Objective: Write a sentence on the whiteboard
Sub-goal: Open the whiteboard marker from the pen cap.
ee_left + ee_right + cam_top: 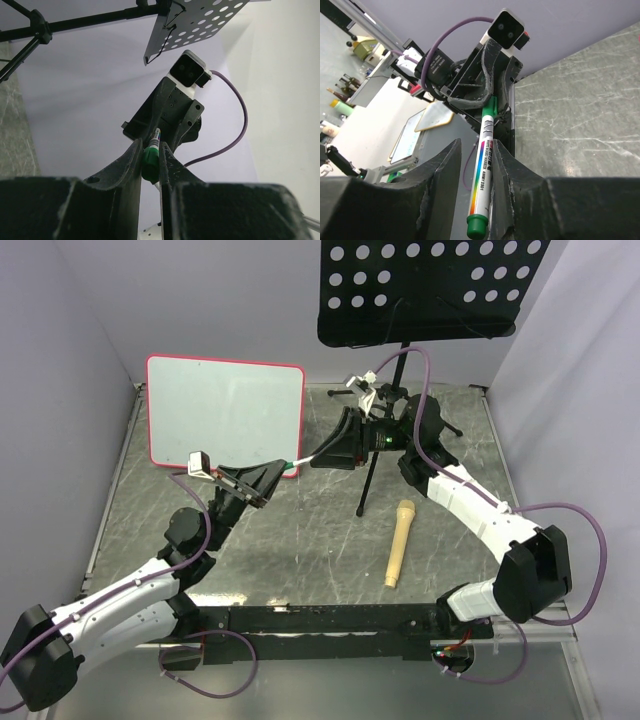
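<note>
Whiteboard point(225, 410) back left on table point(300, 550), music stand point(430, 285) back right, marker point(304, 460) between, stick point(398, 540) before the stand.

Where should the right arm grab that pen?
Grip the pen on its white printed barrel, squeezing across from both sides. It runs straight between the fingers of the right end effector, while the left end effector pinches its far green end.

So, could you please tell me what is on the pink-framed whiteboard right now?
The rectangular pink-framed whiteboard shows only bare white surface; no writing is visible. The left tool, gripping a green-capped white marker, hides part of its lower edge.
</note>
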